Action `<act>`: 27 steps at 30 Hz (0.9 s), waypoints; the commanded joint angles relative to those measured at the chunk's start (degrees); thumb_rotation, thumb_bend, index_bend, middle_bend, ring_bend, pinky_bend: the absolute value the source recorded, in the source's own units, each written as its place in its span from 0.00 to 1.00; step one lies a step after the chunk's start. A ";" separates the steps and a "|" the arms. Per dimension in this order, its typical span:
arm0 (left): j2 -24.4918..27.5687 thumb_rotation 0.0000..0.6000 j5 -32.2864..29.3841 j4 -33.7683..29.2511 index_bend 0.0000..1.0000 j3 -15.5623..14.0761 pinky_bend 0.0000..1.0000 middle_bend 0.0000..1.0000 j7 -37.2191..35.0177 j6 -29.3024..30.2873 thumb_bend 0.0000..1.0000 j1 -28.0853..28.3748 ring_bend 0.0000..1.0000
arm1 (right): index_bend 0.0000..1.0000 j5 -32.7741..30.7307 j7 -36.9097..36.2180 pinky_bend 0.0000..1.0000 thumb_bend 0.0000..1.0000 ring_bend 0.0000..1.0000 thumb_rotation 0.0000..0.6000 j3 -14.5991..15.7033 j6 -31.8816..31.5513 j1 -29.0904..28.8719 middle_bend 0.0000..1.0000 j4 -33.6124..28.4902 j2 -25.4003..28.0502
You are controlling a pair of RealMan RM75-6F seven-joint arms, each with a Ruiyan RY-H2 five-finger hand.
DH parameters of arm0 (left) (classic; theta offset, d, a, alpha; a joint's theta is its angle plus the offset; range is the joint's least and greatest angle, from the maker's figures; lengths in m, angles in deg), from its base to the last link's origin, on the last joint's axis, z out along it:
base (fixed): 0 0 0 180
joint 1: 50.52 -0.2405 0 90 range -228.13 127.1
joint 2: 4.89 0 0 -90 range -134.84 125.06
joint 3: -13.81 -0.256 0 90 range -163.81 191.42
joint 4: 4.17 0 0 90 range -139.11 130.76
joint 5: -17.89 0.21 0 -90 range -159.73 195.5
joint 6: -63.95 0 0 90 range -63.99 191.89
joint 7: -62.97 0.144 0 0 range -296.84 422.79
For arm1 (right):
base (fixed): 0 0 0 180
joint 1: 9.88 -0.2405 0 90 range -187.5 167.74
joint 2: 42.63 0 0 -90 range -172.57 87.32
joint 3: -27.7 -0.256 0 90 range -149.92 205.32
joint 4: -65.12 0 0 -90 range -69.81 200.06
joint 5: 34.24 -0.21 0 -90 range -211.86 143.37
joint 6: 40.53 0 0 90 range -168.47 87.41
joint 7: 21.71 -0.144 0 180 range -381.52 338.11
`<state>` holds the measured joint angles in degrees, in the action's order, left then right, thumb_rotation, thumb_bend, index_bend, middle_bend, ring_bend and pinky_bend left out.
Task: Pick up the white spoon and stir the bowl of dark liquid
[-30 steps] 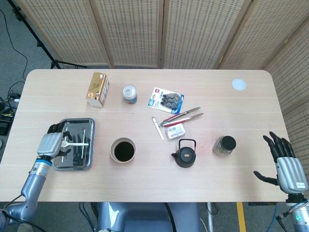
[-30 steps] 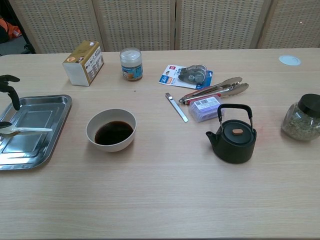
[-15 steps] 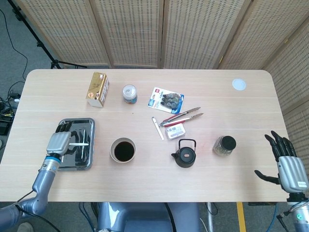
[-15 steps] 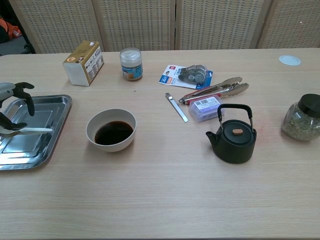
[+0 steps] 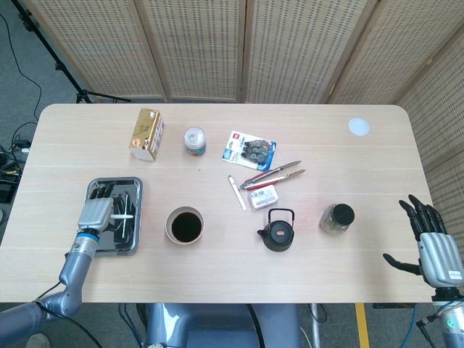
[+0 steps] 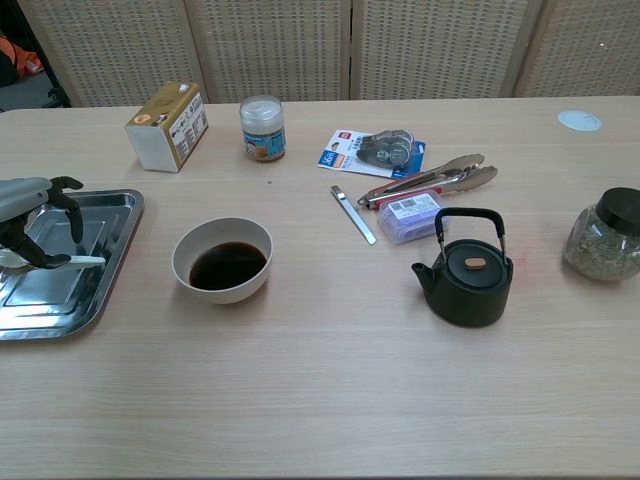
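Observation:
The white spoon [image 5: 125,216] [image 6: 88,260] lies flat in the steel tray [image 5: 135,190] [image 6: 118,222] at the table's left, handle pointing right toward the bowl. My left hand [image 5: 98,209] [image 6: 32,214] hangs over the spoon's bowl end, fingers curved and apart above it, thumb low beside it; most of the spoon is hidden under the hand. The white bowl of dark liquid [image 5: 184,225] [image 6: 222,260] stands just right of the tray. My right hand [image 5: 433,249] hovers off the table's front right corner with fingers spread and nothing in it, seen only in the head view.
A black teapot [image 6: 466,270], a glass jar [image 6: 605,235], tongs [image 6: 430,178], a small metal scoop [image 6: 354,214], a packet [image 6: 372,150], a tin [image 6: 262,127] and a tan carton [image 6: 168,125] stand behind and right of the bowl.
My left hand has slid right and forward across the tray, covering more of the spoon. The spoon has not moved. The right hand has barely shifted.

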<state>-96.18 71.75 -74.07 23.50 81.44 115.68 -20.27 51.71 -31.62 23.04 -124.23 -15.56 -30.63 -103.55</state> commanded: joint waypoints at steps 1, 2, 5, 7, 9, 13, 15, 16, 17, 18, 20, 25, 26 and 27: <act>-0.83 1.00 -0.48 1.24 0.52 -0.11 0.00 0.00 0.28 -0.36 0.33 0.41 0.00 | 0.00 0.01 0.01 0.00 0.00 0.00 1.00 -0.01 0.03 -0.03 0.00 0.02 -0.03; -1.10 1.00 -0.60 1.69 0.52 -0.18 0.00 0.00 0.44 -0.43 0.33 0.51 0.00 | 0.00 0.00 0.00 0.00 0.00 0.00 1.00 -0.01 0.06 -0.05 0.00 0.04 -0.05; -1.62 1.00 -0.68 2.39 0.52 -0.21 0.00 0.00 0.27 -0.48 0.33 0.63 0.00 | 0.00 -0.08 -0.06 0.00 0.00 0.00 1.00 -0.02 0.15 -0.08 0.00 0.09 -0.09; -1.98 1.00 -0.43 2.91 0.52 -0.27 0.00 0.00 -0.05 -0.33 0.33 0.64 0.00 | 0.00 -0.13 -0.06 0.00 0.00 0.00 1.00 -0.04 0.18 -0.10 0.00 0.11 -0.08; -2.40 1.00 -0.22 3.46 0.52 -0.43 0.00 0.00 -0.31 -0.38 0.33 0.66 0.00 | 0.00 -0.22 -0.05 0.00 0.00 0.00 1.00 -0.07 0.24 -0.12 0.00 0.08 -0.07; -3.32 1.00 -0.02 4.54 0.52 -0.54 0.00 0.00 -0.56 -0.70 0.33 0.93 0.00 | 0.00 -0.31 -0.03 0.00 0.00 0.00 1.00 -0.12 0.35 -0.19 0.00 0.02 -0.06; -3.69 1.00 -0.12 5.00 0.52 -0.52 0.00 0.00 -0.52 -0.99 0.33 1.14 0.00 | 0.00 -0.37 -0.07 0.00 0.00 0.00 1.00 -0.14 0.36 -0.19 0.00 0.02 -0.04; -3.89 1.00 -0.23 5.28 0.52 -0.52 0.00 0.00 -0.41 -1.17 0.33 1.28 0.00 | 0.00 -0.42 -0.09 0.00 0.00 0.00 1.00 -0.17 0.41 -0.22 0.00 0.02 -0.04; -4.01 1.00 -0.33 5.42 0.52 -0.49 0.00 0.00 -0.34 -1.31 0.33 1.37 0.00 | 0.00 -0.46 -0.10 0.00 0.00 0.00 1.00 -0.19 0.44 -0.24 0.00 0.02 -0.03; -4.13 1.00 -0.45 5.53 0.52 -0.44 0.00 0.00 -0.30 -1.46 0.33 1.48 0.00 | 0.00 -0.48 -0.11 0.00 0.00 0.00 1.00 -0.20 0.44 -0.24 0.00 0.00 0.00; -4.30 1.00 -0.57 5.60 0.52 -0.35 0.00 0.00 -0.25 -1.53 0.33 1.61 0.00 | 0.00 -0.53 -0.10 0.00 0.00 0.00 1.00 -0.21 0.49 -0.25 0.00 0.00 0.03; -4.43 1.00 -0.91 5.69 0.52 -0.35 0.00 0.00 0.02 -1.69 0.33 1.75 0.00 | 0.00 -0.75 -0.23 0.00 0.00 0.00 1.00 -0.23 0.75 -0.32 0.00 -0.05 0.08; -4.49 1.00 -0.99 5.75 0.52 -0.32 0.00 0.00 0.03 -1.70 0.33 1.76 0.00 | 0.00 -0.77 -0.23 0.00 0.00 0.00 1.00 -0.23 0.77 -0.32 0.00 -0.05 0.10; -4.55 1.00 -1.06 5.84 0.52 -0.29 0.00 0.00 -0.01 -1.73 0.33 1.77 0.00 | 0.00 -0.78 -0.22 0.00 0.00 0.00 1.00 -0.23 0.78 -0.33 0.00 -0.05 0.10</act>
<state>-100.70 70.72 -68.26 23.19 81.45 113.97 -18.51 50.93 -31.84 22.81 -123.45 -15.88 -30.68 -103.45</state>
